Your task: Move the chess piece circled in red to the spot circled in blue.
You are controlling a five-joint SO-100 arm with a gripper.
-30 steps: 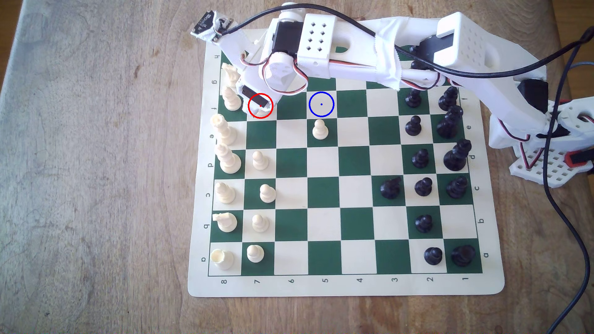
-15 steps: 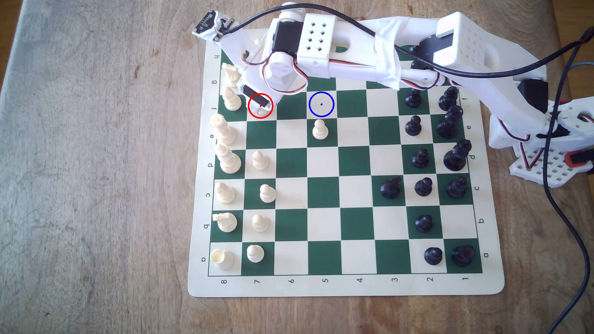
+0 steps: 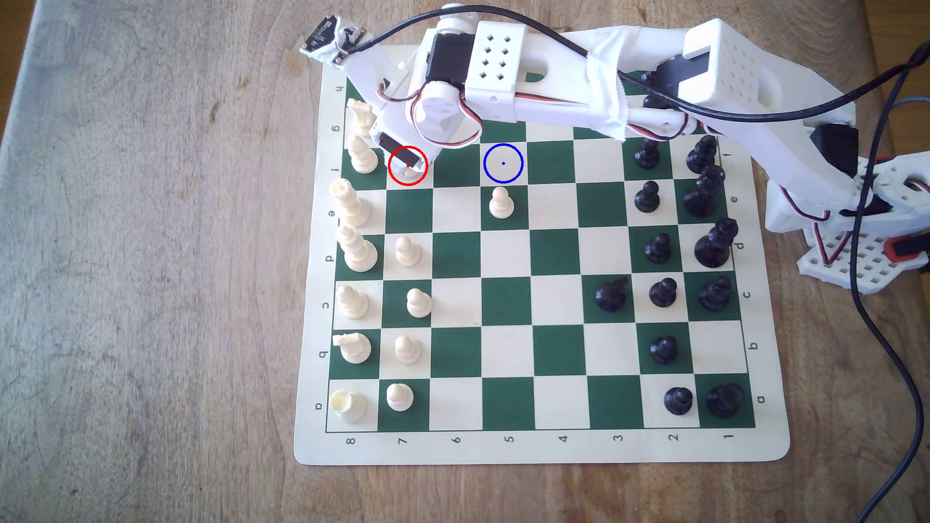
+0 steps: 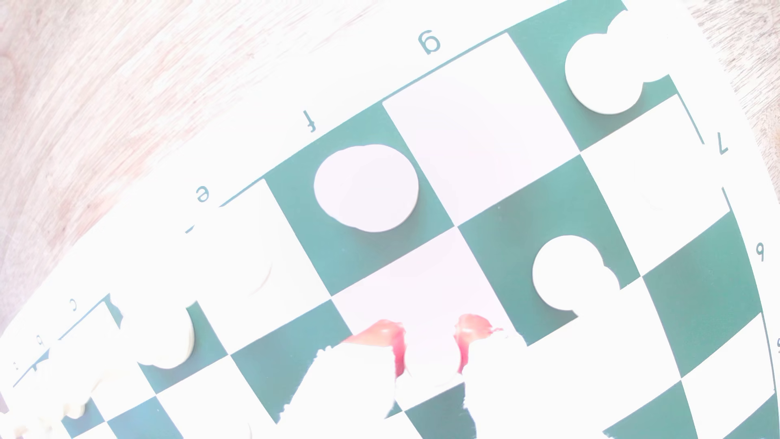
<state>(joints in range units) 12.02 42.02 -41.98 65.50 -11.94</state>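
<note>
The pincer (image 3: 406, 168) straddles the pawn (image 3: 408, 176) on its red-ringed square near the board's (image 3: 543, 447) far edge; it grips the pawn. The blue-ringed square (image 3: 503, 163) lies two squares toward the exterior view's right.

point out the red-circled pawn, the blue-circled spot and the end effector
the chess piece (image 3: 408, 176), exterior view, on its base edge below the arm
the spot (image 3: 503, 171), exterior view, on the cream square
end effector (image 4: 429, 350), wrist view, midway between its pink-tinted tips
</note>
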